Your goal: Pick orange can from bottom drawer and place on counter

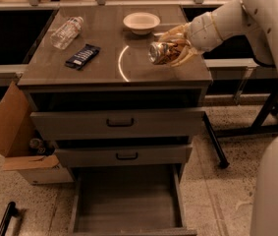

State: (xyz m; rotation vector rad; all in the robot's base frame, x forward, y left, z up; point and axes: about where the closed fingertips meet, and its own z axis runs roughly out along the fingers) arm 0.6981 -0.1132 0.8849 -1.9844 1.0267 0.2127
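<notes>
My gripper (174, 48) is opening around the orange can (163, 51), which is on its side, silver end facing left, just above the right part of the counter (104, 68), next to the pale arc mark. The white arm reaches in from the upper right. The bottom drawer (127, 205) stands pulled out at the cabinet's foot, its grey floor bare.
On the counter lie a clear plastic bottle (67, 32) at the back left, a dark blue snack packet (82, 56) and a white bowl (141, 22) at the back. A cardboard box (15, 141) stands left of the cabinet. A black table leg (214, 144) stands to the right.
</notes>
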